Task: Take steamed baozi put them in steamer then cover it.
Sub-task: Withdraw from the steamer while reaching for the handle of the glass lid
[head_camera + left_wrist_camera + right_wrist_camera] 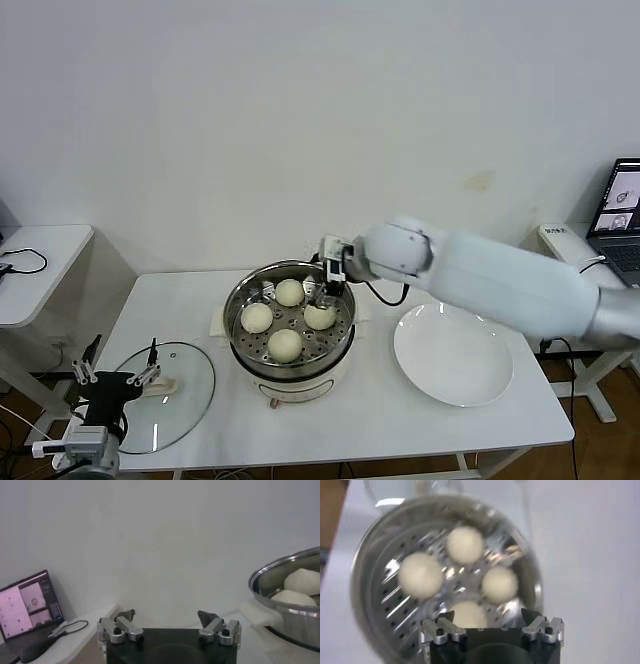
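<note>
The right gripper (322, 292) is spread wide, holding nothing, over the steamer's (242, 343) 2 o'clock edge. Four buns (286, 345) sit inside. The left gripper (113, 377), also spread, waits beside the lid (190, 400) at 9 o'clock.

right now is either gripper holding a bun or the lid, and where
Nothing is held. The right gripper is open above the steamer, where all four baozi lie. The left gripper is open beside the lid, not touching it.
</note>
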Tool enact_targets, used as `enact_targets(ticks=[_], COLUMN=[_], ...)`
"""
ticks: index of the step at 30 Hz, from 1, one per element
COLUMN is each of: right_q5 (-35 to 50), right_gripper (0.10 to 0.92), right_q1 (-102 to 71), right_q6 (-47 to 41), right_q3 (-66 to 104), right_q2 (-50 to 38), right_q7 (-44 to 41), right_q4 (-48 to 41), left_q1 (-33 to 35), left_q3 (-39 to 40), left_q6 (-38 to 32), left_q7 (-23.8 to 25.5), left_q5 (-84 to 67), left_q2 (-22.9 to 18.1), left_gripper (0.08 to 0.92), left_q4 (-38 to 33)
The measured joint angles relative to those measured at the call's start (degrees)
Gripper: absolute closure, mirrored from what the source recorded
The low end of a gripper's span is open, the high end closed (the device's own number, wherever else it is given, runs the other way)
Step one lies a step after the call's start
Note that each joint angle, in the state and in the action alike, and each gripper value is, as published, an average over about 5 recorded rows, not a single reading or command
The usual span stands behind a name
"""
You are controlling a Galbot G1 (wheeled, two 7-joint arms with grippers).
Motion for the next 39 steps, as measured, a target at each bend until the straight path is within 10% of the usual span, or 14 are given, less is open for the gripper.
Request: enact_targets(ticks=[17,39], right_q5=[-11.9,-15.6], right_gripper=[0.203,0.202], right_q1=[-52.7,-88.0], right_q6=[31.5,39.9], right_q3=[52.3,92.4], right_q2=[5.3,22.2], right_q7=[12.5,9.9], right_q4=[5.3,9.0], left_q1=[-0.9,3.2], left_q3=[0.1,-4.0], left_q6=[-4.1,-15.5], left_q7=[-0.9,-3.9], left_q5=[7.2,60.4], left_q2=[-0.5,5.5], left_gripper=[0.177,0.177], left_q4=[5.2,20.7])
